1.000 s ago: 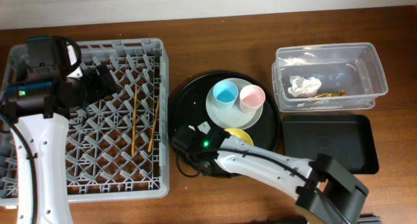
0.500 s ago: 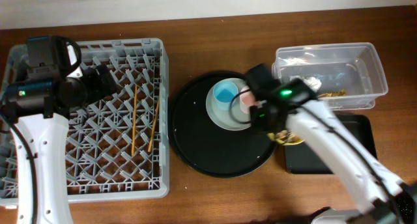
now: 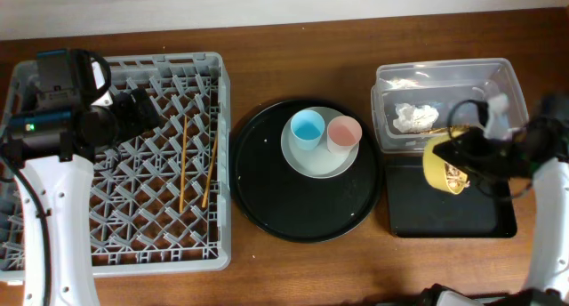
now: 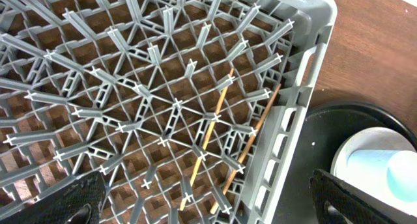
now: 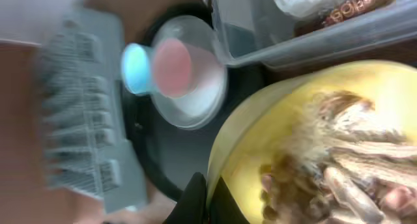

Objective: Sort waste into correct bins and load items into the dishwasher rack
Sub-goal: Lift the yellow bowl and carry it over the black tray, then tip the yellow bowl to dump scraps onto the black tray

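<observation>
Yellow round plastic bowl (image 3: 442,166) hangs tipped on its side above the 12 o'clock edge of the small shallow black rectangular tray (image 3: 444,219), its mouth turned toward 3 o'clock. The right gripper (image 3: 474,155) has its fingers closed tight on the bowl's rim. The right wrist view shows beige-brown food scraps (image 5: 339,165) heaped inside the bowl.

At 12 o'clock from the shallow tray, touching it, is the clear plastic rectangular tub (image 3: 444,68). It holds a crumpled white tissue (image 3: 413,116) and a thin brown-gold wrapper (image 5: 355,4).

At 9 o'clock from the shallow tray sits a large round black tray (image 3: 267,199). A pale grey-white round plate (image 3: 307,159) rests in its 1 o'clock part, carrying a small blue cup (image 3: 308,126) and a small pink cup (image 3: 342,132) side by side, the pink one at 3 o'clock of the blue.

Further toward 9 o'clock, on the brown wooden table (image 3: 267,39), stands the large square grey plastic dishwasher rack (image 3: 204,66). Two thin wooden chopsticks (image 3: 184,164) lie among its pegs on its 3 o'clock side, running roughly 12 to 6. The left gripper (image 4: 210,199) hovers over the rack's 11 o'clock part with its fingers spread wide and nothing between them.
</observation>
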`<state>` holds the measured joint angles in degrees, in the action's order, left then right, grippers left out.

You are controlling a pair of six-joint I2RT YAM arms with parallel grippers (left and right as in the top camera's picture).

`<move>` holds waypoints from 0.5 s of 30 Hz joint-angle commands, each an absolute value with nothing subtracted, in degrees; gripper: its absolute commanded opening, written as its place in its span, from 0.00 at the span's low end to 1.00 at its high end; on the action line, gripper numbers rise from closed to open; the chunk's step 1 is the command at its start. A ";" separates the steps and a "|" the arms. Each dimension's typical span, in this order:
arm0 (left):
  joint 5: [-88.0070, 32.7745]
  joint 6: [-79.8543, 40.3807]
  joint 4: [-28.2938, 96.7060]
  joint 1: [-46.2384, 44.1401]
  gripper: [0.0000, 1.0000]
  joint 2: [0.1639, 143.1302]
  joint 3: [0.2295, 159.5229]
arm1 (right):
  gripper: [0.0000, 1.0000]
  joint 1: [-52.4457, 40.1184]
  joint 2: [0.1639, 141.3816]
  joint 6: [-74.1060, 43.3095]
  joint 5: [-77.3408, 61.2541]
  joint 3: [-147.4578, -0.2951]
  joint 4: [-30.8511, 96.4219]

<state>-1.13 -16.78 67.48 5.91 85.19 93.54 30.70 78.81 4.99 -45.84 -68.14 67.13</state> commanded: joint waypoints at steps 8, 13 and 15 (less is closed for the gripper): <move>-1.30 -17.30 67.40 6.13 0.99 85.27 94.11 | 0.04 47.00 82.24 13.28 -82.83 -45.54 48.40; -1.30 -17.30 67.37 6.13 0.99 85.27 94.11 | 0.04 50.41 86.24 13.08 -88.90 -39.92 38.89; -1.30 -17.30 67.40 6.13 0.99 85.27 94.11 | 0.04 51.22 88.49 13.08 -88.90 -39.83 38.68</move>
<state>-1.13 -16.75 67.48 5.91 85.19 93.54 49.91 85.93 12.34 -82.89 -40.42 39.33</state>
